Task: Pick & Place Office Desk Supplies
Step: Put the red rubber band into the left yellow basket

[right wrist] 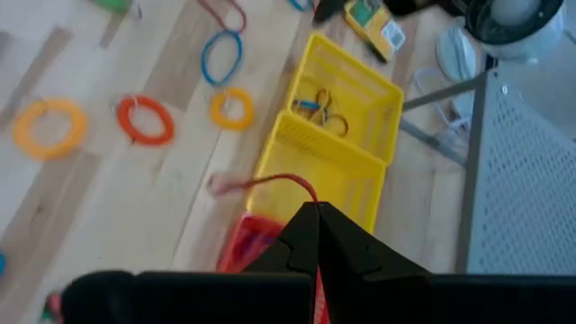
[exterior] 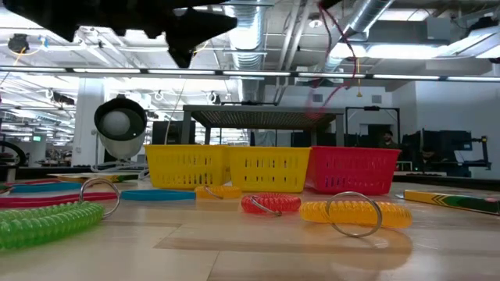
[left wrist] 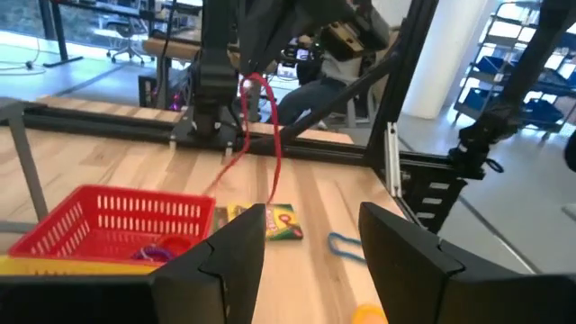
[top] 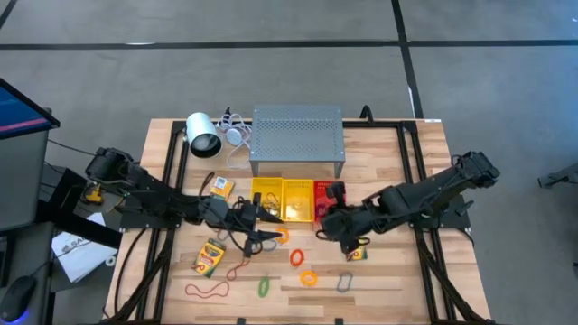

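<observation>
My right gripper [right wrist: 315, 214] hovers over the red basket [top: 325, 194] and the yellow basket [right wrist: 319, 166] beside it, shut on a thin red rubber band [left wrist: 270, 135]. My left gripper [left wrist: 310, 229] stands open and level in front of the yellow baskets [top: 282, 199], with nothing between its fingers. Flat on the table lie crayon boxes [top: 209, 257] [top: 357, 255], another rubber band [top: 208, 291], and coil rings in orange [top: 296, 257], yellow [top: 310, 278], green [top: 264, 287] and grey [top: 344, 283]. My right gripper pinches the rubber band between its two shut fingers, which slant down from above. One stretch of the band [right wrist: 292, 183] comes out right at the fingertips. The rest hangs below as a slack loop [left wrist: 274, 180], clear of the table and the baskets.
A grey perforated metal stand [top: 298, 135] stands behind the baskets, a white lamp [top: 203, 135] to its left. A third crayon box [top: 219, 187] lies left of the yellow baskets. The far yellow basket holds a few small things [right wrist: 319, 103].
</observation>
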